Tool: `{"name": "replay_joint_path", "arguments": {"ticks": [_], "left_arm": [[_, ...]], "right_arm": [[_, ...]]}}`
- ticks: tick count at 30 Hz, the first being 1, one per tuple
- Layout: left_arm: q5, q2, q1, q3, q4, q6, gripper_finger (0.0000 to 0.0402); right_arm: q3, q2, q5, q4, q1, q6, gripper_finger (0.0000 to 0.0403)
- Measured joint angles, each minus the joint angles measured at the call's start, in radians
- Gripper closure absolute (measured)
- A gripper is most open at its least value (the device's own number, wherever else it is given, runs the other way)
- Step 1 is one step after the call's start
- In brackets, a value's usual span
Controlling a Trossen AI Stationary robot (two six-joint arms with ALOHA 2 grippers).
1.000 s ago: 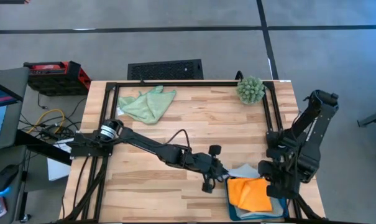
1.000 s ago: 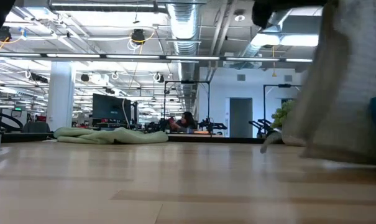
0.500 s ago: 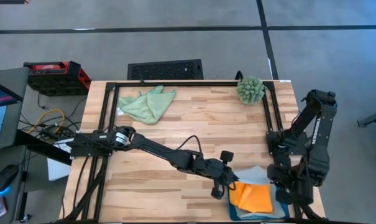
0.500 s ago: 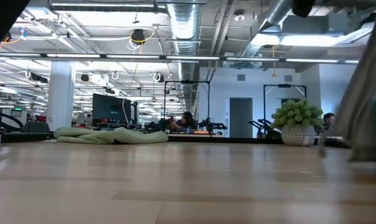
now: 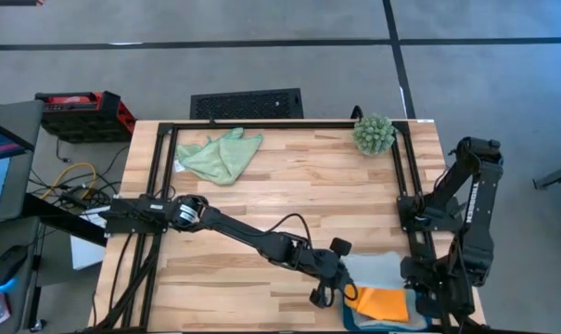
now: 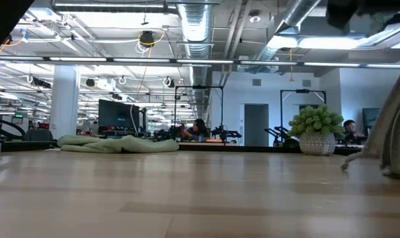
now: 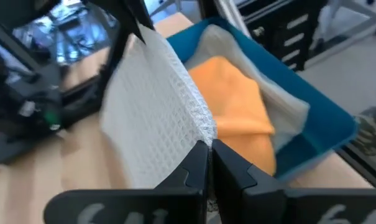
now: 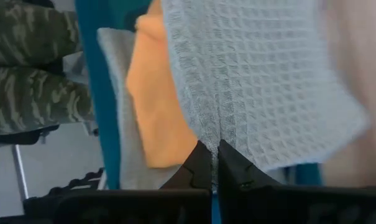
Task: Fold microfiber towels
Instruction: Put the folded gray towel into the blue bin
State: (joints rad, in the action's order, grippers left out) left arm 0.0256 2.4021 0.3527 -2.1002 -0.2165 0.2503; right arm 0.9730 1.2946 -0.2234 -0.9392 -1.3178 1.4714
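Your left tool [image 7: 209, 149] has its two fingers pinched tight on the edge of the pale blue-grey towel [image 7: 156, 118], whose waffle weave rises straight up from the fingertips. From above, this left tool [image 5: 338, 288] sits at the near right part of the worktop [image 5: 289, 186], at the end of the arm that reaches across from the left side. Just beyond its fingers lies the orange towel [image 7: 237, 118], folded, on top of a pale grey towel [image 7: 281, 106] inside the teal tray [image 7: 324, 124].

Your right tool [image 8: 214, 163] is likewise nipped narrow on the same pale blue-grey towel [image 8: 250, 81], gripping its edge so the cloth spreads out ahead of the fingers. Beside that tool's fingers you see the orange towel [image 8: 153, 106] and the pale cloth under it, with the teal tray [image 8: 91, 74] wall next to them. In the overhead picture the right tool [image 5: 427, 286] is on the far side of the tray from the left tool, and the pale blue-grey towel [image 5: 377, 271] spans between the two tools, over the tray [image 5: 354, 321] and partly covering the orange towel [image 5: 382, 302].

The light green towel [image 5: 220, 155] lies crumpled and well apart from both tools, at the far left of the worktop. The spiky green ball plant [image 5: 374, 134] stands at the far right corner, also well away from the tools. From table height, the light green towel [image 6: 117, 143] rests flat on the wood and the plant [image 6: 317, 129] stands upright in a pale pot.
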Motion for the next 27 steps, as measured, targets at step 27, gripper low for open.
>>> {"name": "replay_joint_path", "arguments": {"ticks": [27], "left_arm": [[-0.093,0.024,0.054,0.011,0.035,-0.094,0.0401]], "right_arm": [[0.001,0.205,0.076,0.314,-0.001,0.048,0.0386]]}}
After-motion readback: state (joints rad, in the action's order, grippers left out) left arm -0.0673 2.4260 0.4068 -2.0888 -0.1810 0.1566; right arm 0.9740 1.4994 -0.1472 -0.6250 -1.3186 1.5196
